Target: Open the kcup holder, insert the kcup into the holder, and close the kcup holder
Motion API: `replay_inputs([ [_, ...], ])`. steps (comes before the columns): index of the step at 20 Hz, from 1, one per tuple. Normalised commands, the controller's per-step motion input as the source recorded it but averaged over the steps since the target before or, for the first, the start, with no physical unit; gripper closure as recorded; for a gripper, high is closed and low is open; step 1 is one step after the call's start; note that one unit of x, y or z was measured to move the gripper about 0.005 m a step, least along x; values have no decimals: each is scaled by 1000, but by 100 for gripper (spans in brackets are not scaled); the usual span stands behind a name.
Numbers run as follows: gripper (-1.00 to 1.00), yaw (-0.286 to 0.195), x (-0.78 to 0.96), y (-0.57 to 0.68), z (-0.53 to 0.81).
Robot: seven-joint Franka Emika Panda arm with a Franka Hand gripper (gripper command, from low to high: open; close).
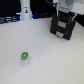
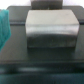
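Over at the exterior view's right, the gripper point(image 1: 65, 18) hangs right at the black kcup holder point(image 1: 63, 27), probably lined up for a drawer handle; can't tell if its fingers are spread or pinched. The kcup point(image 1: 24, 57) sits well apart on the table point(image 1: 50, 62)

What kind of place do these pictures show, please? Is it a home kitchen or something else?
Probably a lab test bench, not a kitchen. A plain white table holds only two props: the black kcup holder and one small kcup. The gripper hangs over the holder.
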Motion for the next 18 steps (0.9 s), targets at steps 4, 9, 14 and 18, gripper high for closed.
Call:
replay_inputs([
  [4, -100, 21, -349, -15, -418],
  [9, 100, 18, -410, 24, -279],
  [14, 100, -9, -382, 85, -121],
  [18, 100, -10, -195, 80, -6],
])
